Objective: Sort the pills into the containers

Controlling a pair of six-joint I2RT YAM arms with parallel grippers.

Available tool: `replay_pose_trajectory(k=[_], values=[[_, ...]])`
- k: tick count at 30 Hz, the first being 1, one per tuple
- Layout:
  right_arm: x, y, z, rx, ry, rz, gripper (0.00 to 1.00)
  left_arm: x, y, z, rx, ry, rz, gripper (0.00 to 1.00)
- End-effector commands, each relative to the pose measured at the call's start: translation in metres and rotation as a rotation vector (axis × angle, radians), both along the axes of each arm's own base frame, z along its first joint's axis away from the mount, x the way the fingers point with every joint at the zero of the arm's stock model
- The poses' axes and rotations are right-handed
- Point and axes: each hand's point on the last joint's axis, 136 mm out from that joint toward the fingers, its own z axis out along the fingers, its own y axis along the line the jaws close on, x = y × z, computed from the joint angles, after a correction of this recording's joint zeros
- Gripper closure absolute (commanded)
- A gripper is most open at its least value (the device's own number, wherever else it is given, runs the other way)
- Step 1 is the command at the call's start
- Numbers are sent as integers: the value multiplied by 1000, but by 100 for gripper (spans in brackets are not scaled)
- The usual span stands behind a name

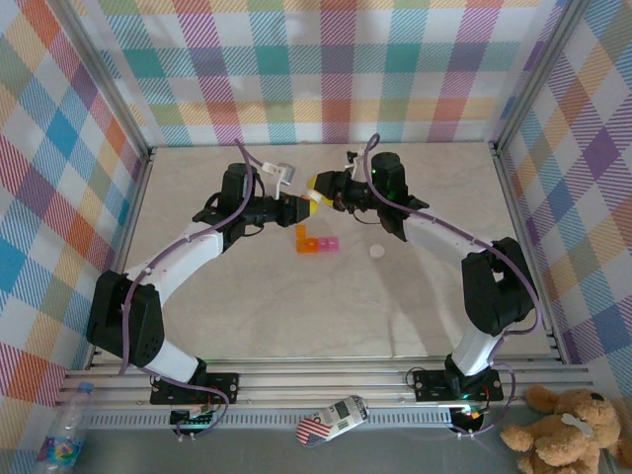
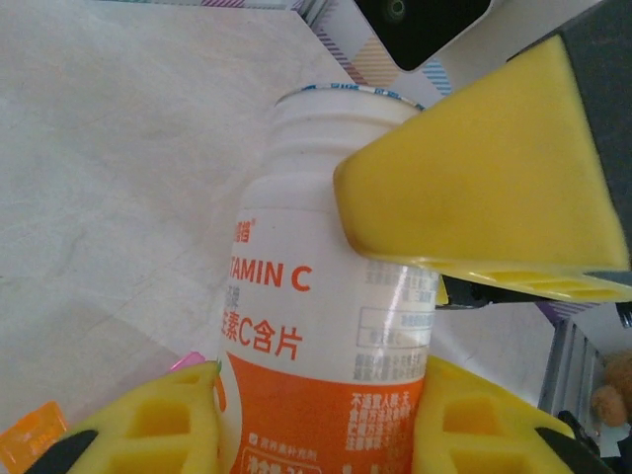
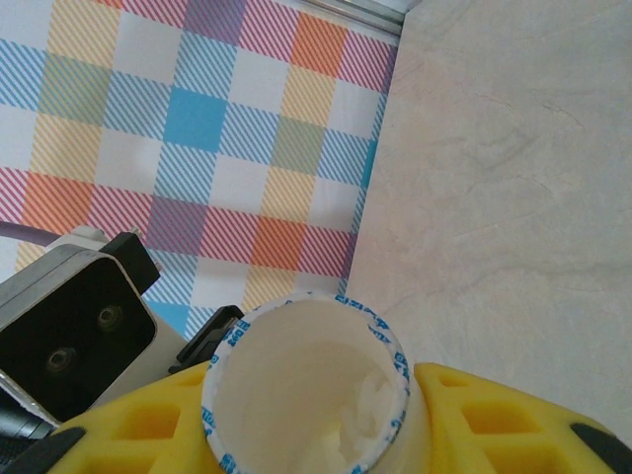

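Observation:
A white and orange vitamin C bottle (image 2: 326, 296) hangs uncapped above the table between both arms. My left gripper (image 2: 316, 420) presses its yellow pads (image 2: 148, 425) against the bottle's lower body on both sides. My right gripper (image 3: 306, 420) is shut on the bottle's neck (image 3: 306, 395), and one of its pads (image 2: 474, 168) covers the shoulder. Something white lies deep inside the open mouth; I cannot tell whether it is pills. The containers (image 1: 316, 243), an orange and pink strip, lie on the table just below both grippers (image 1: 306, 200). The strip's orange end (image 2: 30, 439) peeks beside my left pad.
A small white round cap (image 1: 376, 253) lies on the table right of the containers. Checkered walls (image 1: 316, 69) close the table at the back and sides. A metal rail (image 1: 326, 375) runs along the near edge.

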Motion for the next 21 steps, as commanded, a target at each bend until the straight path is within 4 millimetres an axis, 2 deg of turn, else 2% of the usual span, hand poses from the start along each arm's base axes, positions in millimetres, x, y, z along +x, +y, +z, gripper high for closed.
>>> replay_pose_trajectory(k=[1, 6, 8, 11, 15, 18, 21], values=[[-6, 5, 3, 16, -19, 34, 76, 5, -6, 12, -18, -32, -8, 83], [-1, 1, 10, -5, -38, 20, 52, 4, -3, 11, -9, -31, 3, 100], [1, -5, 15, -18, -49, 3, 39, 4, -1, 10, -1, -33, 11, 100], [6, -22, 23, -30, -67, -38, 27, 0, 1, 9, 11, -37, 10, 100], [9, -54, 27, -48, -78, -110, 20, -5, 8, 6, 29, -35, 21, 100], [7, -73, 20, -95, -83, -154, 18, -9, 14, 2, 46, -28, 39, 100], [2, -83, 5, -195, -92, -158, 18, -14, 21, -3, 71, -17, 58, 100]])
